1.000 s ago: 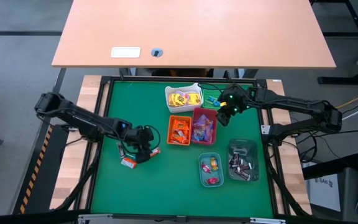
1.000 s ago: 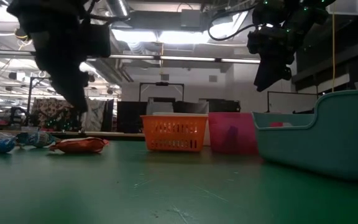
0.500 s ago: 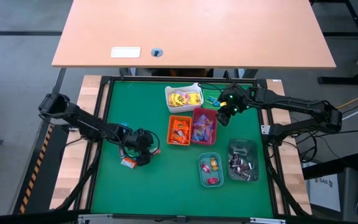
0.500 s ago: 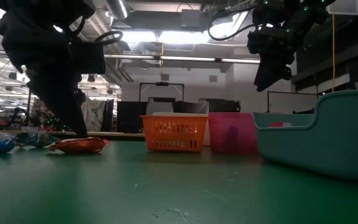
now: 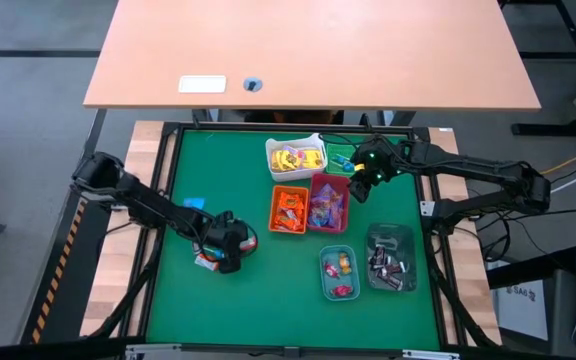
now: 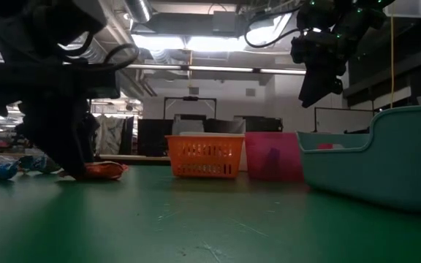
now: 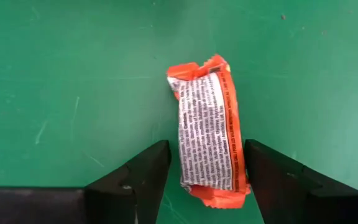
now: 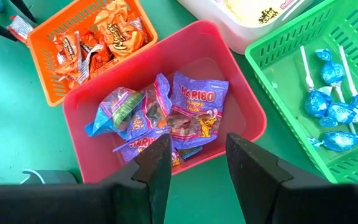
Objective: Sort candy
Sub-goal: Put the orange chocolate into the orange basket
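Observation:
An orange-wrapped candy [image 7: 209, 140] lies flat on the green mat, printed side up. My left gripper [image 7: 207, 152] is low over it, open, with one finger on each long side of the wrapper; in the high view it is at the mat's left half [image 5: 226, 250]. A red and white candy [image 5: 206, 261] lies some way to its left. My right gripper [image 8: 197, 165] hangs open and holds nothing above the red bin [image 8: 79, 106] of purple candy bags [image 8: 197, 106]. My left gripper comes at the orange candy from above, slanting down, its fingers along the wrapper's two long sides. One finger [image 7: 278, 180] stands right at the wrapper's edge [image 7: 244, 174]; I cannot tell whether it touches. The candy lies flat on the mat.
A white bin [image 5: 295, 157], green bin [image 5: 340, 158], orange bin [image 5: 289, 210] and red bin [image 5: 329, 203] stand at mid-table. A teal bin and a clear bin [image 5: 338, 273] [image 5: 391, 258] stand nearer the front. A blue candy [image 5: 194, 203] lies left of them, more blue ones [image 6: 6, 169] at the low view's left.
My left gripper has come down toward the mat and a little toward the near edge, ending low over the orange candy. The candy has stayed where it was.

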Tool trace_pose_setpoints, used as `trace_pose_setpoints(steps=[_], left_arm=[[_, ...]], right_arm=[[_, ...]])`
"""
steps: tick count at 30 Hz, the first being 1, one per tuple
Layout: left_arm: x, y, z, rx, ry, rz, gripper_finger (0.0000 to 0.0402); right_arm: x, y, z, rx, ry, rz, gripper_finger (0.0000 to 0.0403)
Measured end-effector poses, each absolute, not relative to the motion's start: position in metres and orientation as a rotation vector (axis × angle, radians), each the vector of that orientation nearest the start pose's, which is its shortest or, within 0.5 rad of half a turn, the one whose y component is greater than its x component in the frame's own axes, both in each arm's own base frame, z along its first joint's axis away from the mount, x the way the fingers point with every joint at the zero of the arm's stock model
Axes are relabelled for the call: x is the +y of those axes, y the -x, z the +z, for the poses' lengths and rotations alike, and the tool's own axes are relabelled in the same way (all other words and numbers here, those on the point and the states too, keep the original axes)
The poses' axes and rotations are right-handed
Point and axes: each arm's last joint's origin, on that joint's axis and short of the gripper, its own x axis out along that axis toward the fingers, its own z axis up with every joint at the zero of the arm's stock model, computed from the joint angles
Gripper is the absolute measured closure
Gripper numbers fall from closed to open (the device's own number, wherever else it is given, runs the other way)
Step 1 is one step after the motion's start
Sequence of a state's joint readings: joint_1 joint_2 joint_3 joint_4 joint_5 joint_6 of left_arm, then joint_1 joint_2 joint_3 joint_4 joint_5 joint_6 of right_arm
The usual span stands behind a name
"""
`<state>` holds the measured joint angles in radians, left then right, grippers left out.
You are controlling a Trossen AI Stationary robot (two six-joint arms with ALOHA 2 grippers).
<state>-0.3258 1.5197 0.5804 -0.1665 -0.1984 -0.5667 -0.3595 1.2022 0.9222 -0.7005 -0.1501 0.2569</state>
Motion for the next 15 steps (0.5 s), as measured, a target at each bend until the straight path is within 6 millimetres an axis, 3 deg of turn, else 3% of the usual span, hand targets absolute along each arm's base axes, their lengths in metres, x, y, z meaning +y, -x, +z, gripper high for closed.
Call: trace_pose_setpoints(steps=[5,11,15], left_arm=[[-0.074,-0.231,0.118,1.045,0.202,0.211,0.0243],[-0.074,-0.232,0.119,1.02,0.244,0.251,0.0305],[-0.074,-0.235,0.122,0.976,0.271,0.238,0.0324]], right_arm=[[-0.066,-0.22,0.26,0.934,-0.459,-0.272,0.0251],[-0.032,-0.22,0.271,0.902,-0.446,-0.187,0.0251],[-0.011,-0.215,0.279,0.87,-0.402,-0.149,0.0251]])
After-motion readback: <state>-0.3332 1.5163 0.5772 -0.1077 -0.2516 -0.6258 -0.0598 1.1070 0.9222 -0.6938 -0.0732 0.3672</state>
